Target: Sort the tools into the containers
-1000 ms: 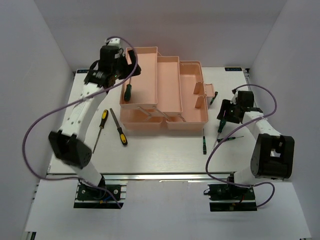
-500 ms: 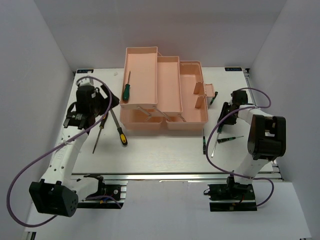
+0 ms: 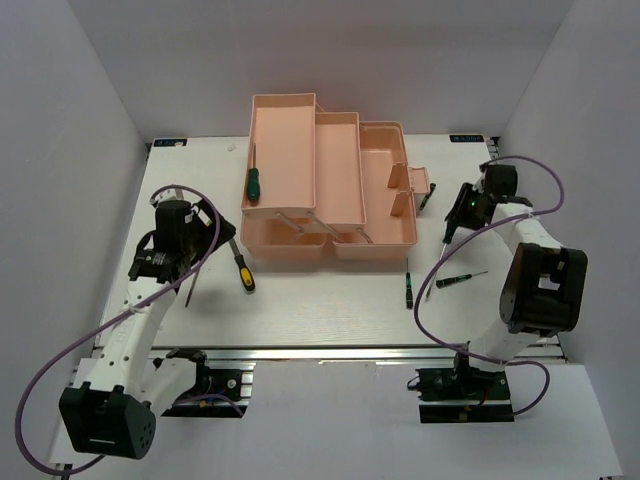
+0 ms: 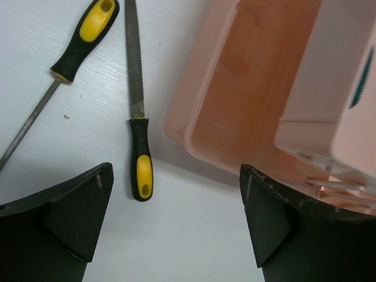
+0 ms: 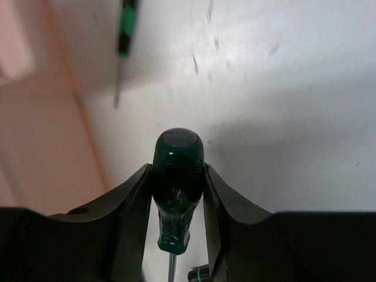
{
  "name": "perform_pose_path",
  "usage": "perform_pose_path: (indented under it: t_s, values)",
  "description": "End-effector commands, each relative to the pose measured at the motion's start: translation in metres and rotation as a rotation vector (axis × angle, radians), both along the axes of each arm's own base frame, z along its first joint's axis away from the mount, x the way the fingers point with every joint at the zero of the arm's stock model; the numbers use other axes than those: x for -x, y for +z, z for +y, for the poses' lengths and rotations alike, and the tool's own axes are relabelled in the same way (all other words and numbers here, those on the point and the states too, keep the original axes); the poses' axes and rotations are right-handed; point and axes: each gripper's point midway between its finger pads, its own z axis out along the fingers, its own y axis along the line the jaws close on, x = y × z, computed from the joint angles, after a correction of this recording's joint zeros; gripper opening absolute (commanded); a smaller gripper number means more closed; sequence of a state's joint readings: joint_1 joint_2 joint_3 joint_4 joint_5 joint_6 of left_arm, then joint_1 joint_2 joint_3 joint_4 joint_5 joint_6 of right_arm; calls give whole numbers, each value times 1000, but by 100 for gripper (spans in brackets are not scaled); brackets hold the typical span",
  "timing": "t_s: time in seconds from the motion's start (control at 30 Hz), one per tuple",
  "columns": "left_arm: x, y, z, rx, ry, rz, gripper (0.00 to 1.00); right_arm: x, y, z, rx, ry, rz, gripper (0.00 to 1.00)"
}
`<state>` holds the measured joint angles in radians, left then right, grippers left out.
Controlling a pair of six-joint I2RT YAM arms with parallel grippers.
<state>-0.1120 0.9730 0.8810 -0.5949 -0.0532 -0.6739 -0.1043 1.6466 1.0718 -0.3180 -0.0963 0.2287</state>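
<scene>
The salmon-pink toolbox [image 3: 335, 185] stands open at the back centre, with one green-handled screwdriver [image 3: 253, 181] lying in its far-left tray. My left gripper [image 3: 200, 238] is open and empty, well above the table just left of the box. In the left wrist view its open gripper [image 4: 176, 226] hangs near a yellow-and-black file-like tool [image 4: 140, 170], and a yellow-and-black screwdriver [image 4: 87, 36] lies farther left. My right gripper [image 3: 458, 213] is shut on a dark green screwdriver handle [image 5: 178, 173], right of the box.
Small black-green precision screwdrivers lie on the table: one [image 3: 408, 286] in front of the box, one [image 3: 460, 278] to its right, one [image 3: 424, 198] by the box's latch, which also shows in the right wrist view [image 5: 124, 29]. The box wall [image 4: 235, 94] is close on my left gripper's right.
My left arm came down from above the far-left tray, leaving the green screwdriver there, to well above the table left of the box. My right gripper moved back and rightward with its screwdriver.
</scene>
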Motion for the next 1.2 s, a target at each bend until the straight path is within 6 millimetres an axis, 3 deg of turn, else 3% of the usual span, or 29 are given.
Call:
perform_pose_path:
  t_s: [0.0,0.07,0.17,0.23,0.27,0.3,0.4,0.43,0.47,0.5,0.53,0.57,0.6,0.63,0.67,0.7,0.73,0.77,0.8,0.83,0.87,0.9,1.03,1.13,1.17]
  values:
    - [11,-10,7,-2,40,22,97,-34,83,4,-50,37,-228,0]
    - [17,-18,10,2,61,36,97,-39,125,12,-87,81,-320,0]
    - [21,-24,12,0,79,47,97,-39,170,32,-135,164,-418,0]
    - [25,-33,14,-1,88,63,98,-38,223,57,-159,244,-536,0]
    - [25,-35,13,1,87,65,98,-35,240,82,-175,306,-568,0]
    - [25,-37,13,3,84,72,98,-35,275,95,-193,341,-640,0]
    - [25,-45,11,4,79,94,98,-23,323,156,-290,480,-712,0]
    - [25,-46,11,6,76,97,98,-21,351,174,-364,508,-748,0]
    - [24,-47,10,6,74,99,98,-14,366,197,-424,557,-757,0]
    - [23,-46,11,4,73,96,98,-4,394,227,-514,626,-779,0]
    - [23,-46,10,4,71,96,98,-7,408,229,-535,624,-802,0]
    - [22,-45,10,4,71,93,98,2,421,253,-586,665,-806,0]
    - [22,-44,10,5,71,88,98,-8,417,271,-629,677,-781,0]
    - [22,-43,9,9,66,87,98,-3,446,281,-701,674,-817,0]
    - [22,-43,9,11,64,86,98,-2,450,301,-747,686,-806,0]
    - [23,-42,8,14,60,83,98,-21,436,317,-774,660,-773,0]
    - [23,-42,7,18,60,85,98,-27,437,327,-798,659,-778,0]
    - [25,-42,7,23,58,89,98,-23,454,342,-811,692,-840,0]
    - [26,-40,6,26,58,81,98,-44,435,356,-784,657,-832,0]
    - [26,-38,6,34,59,76,98,-46,430,368,-774,661,-837,0]
    - [28,-38,5,38,59,78,98,-53,426,374,-756,672,-866,0]
    - [30,-39,5,40,56,78,98,-68,403,384,-733,656,-840,0]
    - [38,-39,6,46,63,78,98,-86,348,402,-654,655,-770,0]
    - [41,-43,5,52,60,83,98,-91,325,407,-610,671,-749,0]
    - [40,-43,4,57,59,82,98,-91,322,407,-602,675,-749,10]
